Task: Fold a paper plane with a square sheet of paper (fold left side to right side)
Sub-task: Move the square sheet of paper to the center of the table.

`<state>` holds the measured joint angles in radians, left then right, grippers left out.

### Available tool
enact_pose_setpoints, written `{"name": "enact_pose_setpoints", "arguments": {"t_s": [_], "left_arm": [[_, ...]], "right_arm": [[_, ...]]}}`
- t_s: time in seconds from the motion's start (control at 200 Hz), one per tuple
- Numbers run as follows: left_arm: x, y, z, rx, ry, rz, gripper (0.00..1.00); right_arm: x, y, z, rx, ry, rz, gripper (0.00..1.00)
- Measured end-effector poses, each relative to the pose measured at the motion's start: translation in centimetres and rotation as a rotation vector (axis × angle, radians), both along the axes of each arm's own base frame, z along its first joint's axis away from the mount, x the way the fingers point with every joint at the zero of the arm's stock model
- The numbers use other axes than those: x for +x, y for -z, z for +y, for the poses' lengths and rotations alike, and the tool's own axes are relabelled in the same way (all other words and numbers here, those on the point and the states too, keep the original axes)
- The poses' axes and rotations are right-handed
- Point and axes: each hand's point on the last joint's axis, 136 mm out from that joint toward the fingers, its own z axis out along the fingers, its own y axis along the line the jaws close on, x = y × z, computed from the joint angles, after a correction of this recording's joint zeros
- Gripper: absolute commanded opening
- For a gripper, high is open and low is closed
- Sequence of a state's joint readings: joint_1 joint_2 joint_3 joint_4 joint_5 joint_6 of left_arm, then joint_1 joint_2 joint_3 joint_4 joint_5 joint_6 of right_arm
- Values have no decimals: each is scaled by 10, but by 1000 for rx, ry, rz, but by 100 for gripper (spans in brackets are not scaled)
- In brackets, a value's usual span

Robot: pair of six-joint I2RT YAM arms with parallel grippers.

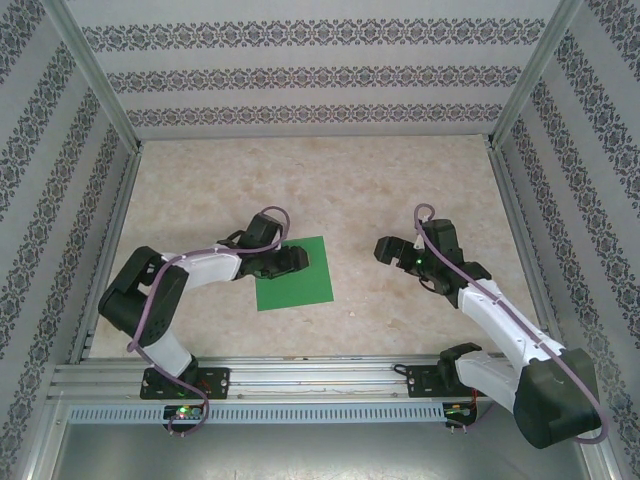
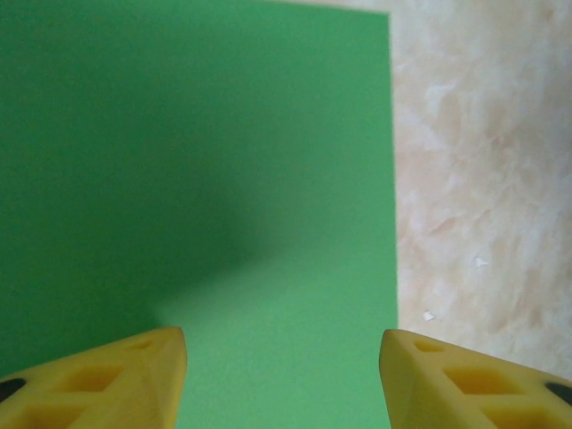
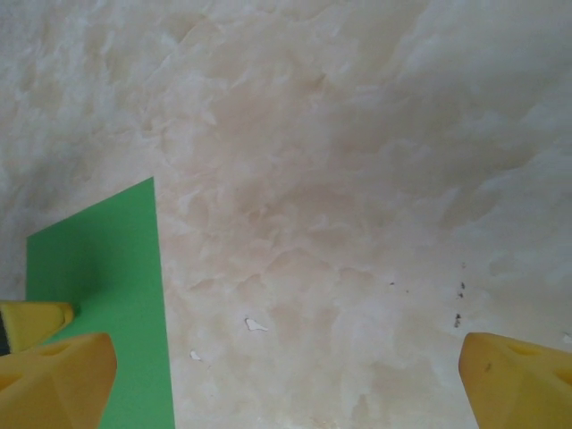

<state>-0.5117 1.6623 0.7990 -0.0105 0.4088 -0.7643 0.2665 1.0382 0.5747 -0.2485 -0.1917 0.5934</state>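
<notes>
The task is sitting at its very start. The square sheet of paper [image 1: 305, 282] is lying flat and uncreased on the table [image 1: 330, 190], just left of the middle of the top view, with no fold showing and nothing resembling a plane formed yet.

The left gripper [image 1: 292, 260] is hovering over the sheet's middle. In the left wrist view its fingertips are standing apart at a middling width with green paper between them, and whether they are touching the paper cannot be told.

The right gripper [image 1: 386, 251] is hanging to the right of the sheet, well apart from it, jaws spread wide and holding nothing.

The left-to-right fold, and every later fold, is waiting to be done.
</notes>
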Motion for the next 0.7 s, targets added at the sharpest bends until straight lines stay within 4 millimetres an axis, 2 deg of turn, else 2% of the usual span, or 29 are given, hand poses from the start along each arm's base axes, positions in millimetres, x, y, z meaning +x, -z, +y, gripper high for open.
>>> {"name": "enact_pose_setpoints", "arguments": {"t_s": [0.05,0.175,0.375,0.47,0.605,0.699], "left_arm": [[-1,6,-3,6,4,15,55],[4,5,-17,-12,16,7,54],[5,2,-54,-38,68,-4,54],[0,1,-68,-55,90,1,55],[-3,-4,-72,-67,91,2,57],[1,-25,-68,-77,76,-41,58]], "right_arm": [[0,0,-2,-16,2,2,98],[-1,1,-8,-60,6,20,98],[3,9,-6,-94,-13,77,98],[7,12,6,-110,-52,104,98],[17,16,30,-142,-126,127,96],[27,20,49,-165,-172,140,93]]}}
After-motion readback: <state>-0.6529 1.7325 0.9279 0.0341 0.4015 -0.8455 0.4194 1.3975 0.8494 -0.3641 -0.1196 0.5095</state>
